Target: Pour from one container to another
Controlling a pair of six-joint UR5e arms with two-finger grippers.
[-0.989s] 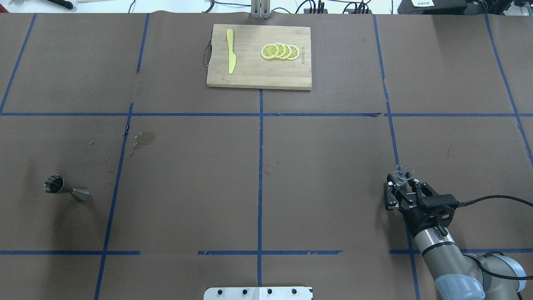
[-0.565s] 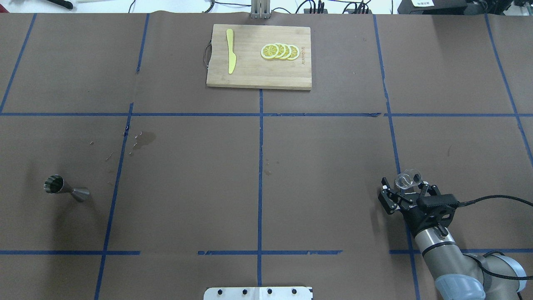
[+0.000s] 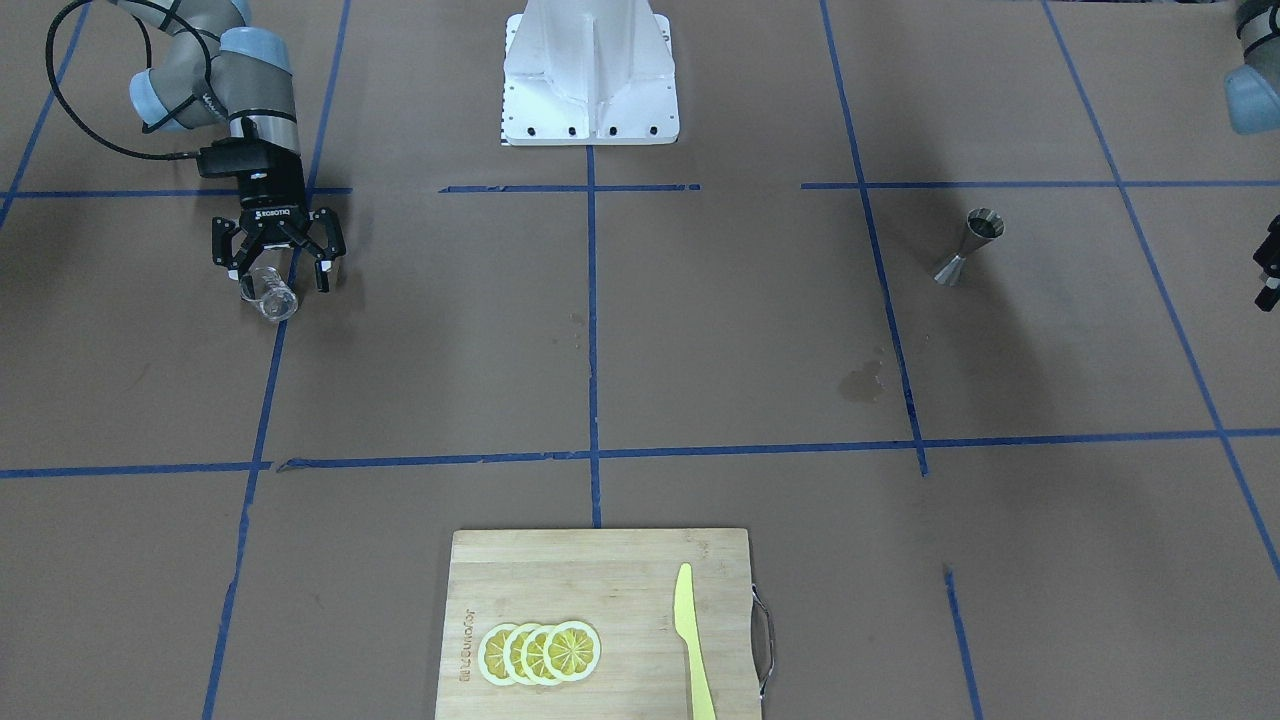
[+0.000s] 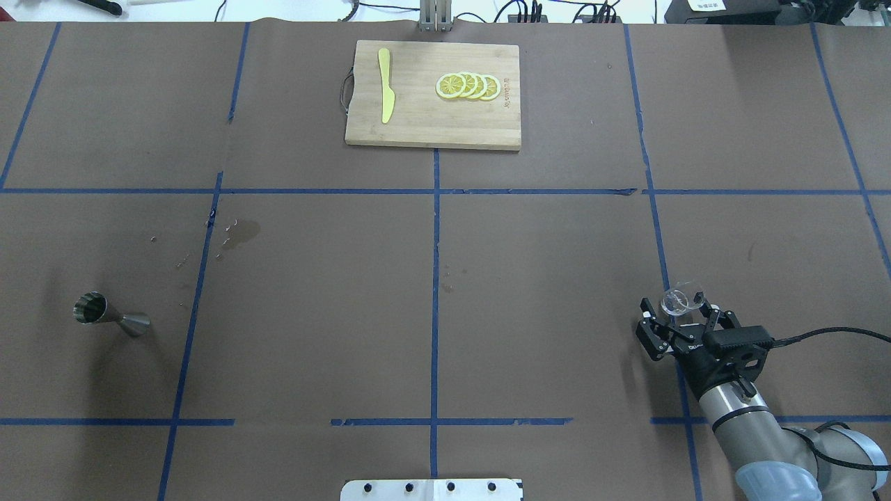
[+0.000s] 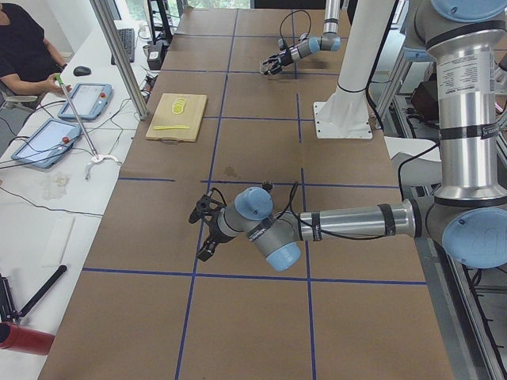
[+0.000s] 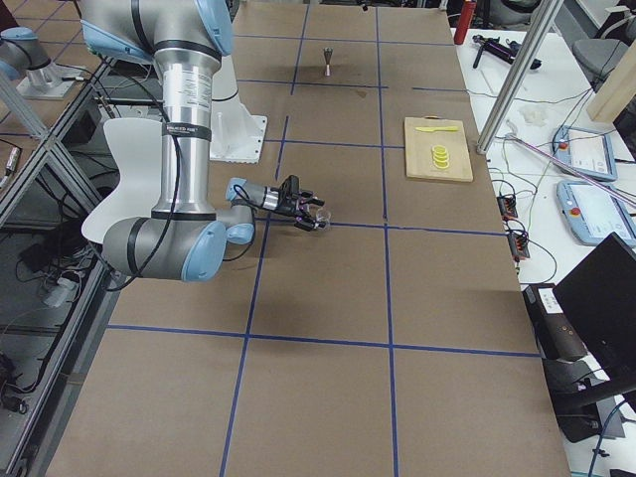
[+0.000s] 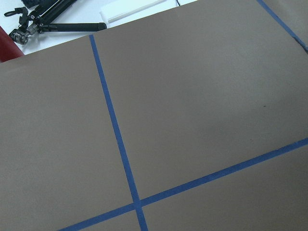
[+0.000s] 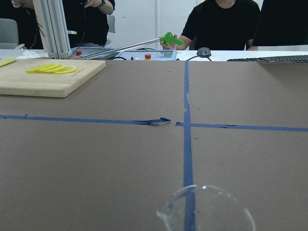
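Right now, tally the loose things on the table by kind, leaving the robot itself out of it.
Glass measuring cup: 1
Steel jigger: 1
Cutting board: 1
Yellow knife: 1
Lemon slices: 4
Total: 8

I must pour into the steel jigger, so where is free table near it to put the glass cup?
All round the jigger the brown paper is bare, as far as the centre tape line. A small stain lies beyond the jigger. It is crowded only at the far-edge cutting board.
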